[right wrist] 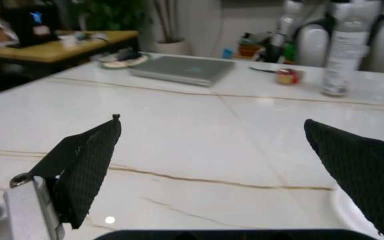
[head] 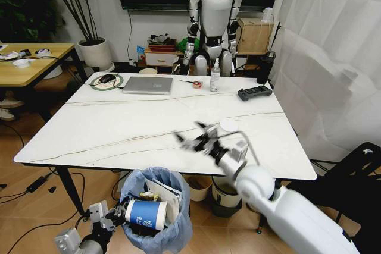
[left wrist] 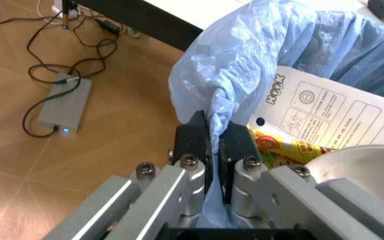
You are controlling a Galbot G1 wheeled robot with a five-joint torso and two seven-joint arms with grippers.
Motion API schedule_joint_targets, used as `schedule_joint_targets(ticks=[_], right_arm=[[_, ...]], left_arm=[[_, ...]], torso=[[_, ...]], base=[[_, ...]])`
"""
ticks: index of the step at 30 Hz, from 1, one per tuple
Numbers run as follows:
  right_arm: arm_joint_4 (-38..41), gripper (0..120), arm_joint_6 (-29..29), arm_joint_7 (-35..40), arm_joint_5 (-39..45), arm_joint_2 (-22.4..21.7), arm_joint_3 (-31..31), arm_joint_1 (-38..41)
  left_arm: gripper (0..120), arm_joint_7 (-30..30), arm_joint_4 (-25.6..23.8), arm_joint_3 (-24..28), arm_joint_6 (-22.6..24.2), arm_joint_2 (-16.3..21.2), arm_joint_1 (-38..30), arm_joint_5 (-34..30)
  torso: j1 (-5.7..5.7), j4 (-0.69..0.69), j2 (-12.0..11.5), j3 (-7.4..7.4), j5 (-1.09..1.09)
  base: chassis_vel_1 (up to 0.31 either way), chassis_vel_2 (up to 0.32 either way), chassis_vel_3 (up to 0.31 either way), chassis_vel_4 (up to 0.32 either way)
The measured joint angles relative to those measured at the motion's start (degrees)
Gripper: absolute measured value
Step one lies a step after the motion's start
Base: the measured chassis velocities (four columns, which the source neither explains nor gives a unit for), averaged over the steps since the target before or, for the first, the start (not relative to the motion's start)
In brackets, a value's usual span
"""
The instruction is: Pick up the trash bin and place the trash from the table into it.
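- Table (head: 119, 129): the white marble-look top spreads ahead of the robot, its near half bare apart from thin veins. A laptop (head: 147, 84), a spray bottle (head: 215, 75), a tape roll (head: 197, 84) and a black controller (head: 255, 93) sit along the table's far edge; none of these looks like litter.
- Trash bin (head: 158, 213): it hangs just below the table's near edge, left of centre, its light-blue bag crinkled over the rim. It already holds a blue-white paper cup (head: 146, 215) lying on its side, a flattened cardboard box (left wrist: 339, 117) and a yellow wrapper (left wrist: 279, 147).
- Right gripper (head: 199, 140): it is above the table's near-right quarter, higher than the bin and to its right, pointing toward the table's far-left side. Its fingers (right wrist: 85, 165) are spread wide with nothing between them.
- White disc (head: 228, 125): a small flat round piece lies on the table just beyond the right gripper, to its right side. I cannot tell whether it is trash. If it is, the right arm is by far the nearer one, and the open jaws would have to swing right to straddle it.
- Left gripper (left wrist: 213, 145): below the table's near edge, its fingers are pinched tight on the bag-covered rim of the bin at the bin's left side, carrying it.
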Motion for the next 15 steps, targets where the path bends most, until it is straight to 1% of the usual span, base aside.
schedule_joint_targets(ticks=[2, 4, 7, 9, 11, 15], right_arm=[[-3.0, 100, -0.6, -0.5, -1.5, 0.2, 1.3, 0.8], [-8.4, 100, -1.6, -2.3, -3.7, -0.1, 1.8, 3.5], [-12.0, 100, -2.9, -4.1, -4.1, -0.5, 0.9, 6.8], [-12.6, 100, -3.1, -4.3, -4.1, -0.5, 0.7, 7.4], [-15.8, 100, -3.9, -5.0, -4.0, -0.2, -0.7, 10.2], [-18.4, 100, -5.1, -6.2, -3.3, -0.2, -2.6, 12.5]], left_arm=[[0, 0.0, 0.0, 0.0, 0.0, -0.1, 0.0, 0.0], [0, 0.0, -0.2, -0.2, 0.0, 0.0, 0.0, -0.1], [0, 0.0, -0.2, -0.4, 0.0, 0.1, 0.0, -0.1], [0, 0.0, -0.2, -0.4, 0.0, 0.1, 0.0, -0.1], [0, 0.0, -0.2, -0.4, 0.0, 0.0, -0.1, -0.1], [0, 0.0, -0.2, -0.4, -0.1, -0.2, -0.1, -0.1]], torso=[[0.00, -0.01, 0.0, 0.00, -0.01], [0.00, -0.01, 0.0, 0.00, 0.01], [0.00, 0.00, 0.0, 0.00, -0.01], [0.00, 0.00, 0.0, 0.00, -0.01], [0.00, 0.01, 0.0, 0.00, -0.02], [0.00, 0.02, 0.0, 0.00, -0.01]], base=[[0.000, 0.000, 0.000, 0.000], [0.000, 0.000, 0.000, 0.000], [0.000, 0.000, 0.000, 0.000], [0.000, 0.000, 0.000, 0.000], [0.000, 0.000, 0.000, 0.000], [0.000, 0.000, 0.000, 0.000]])
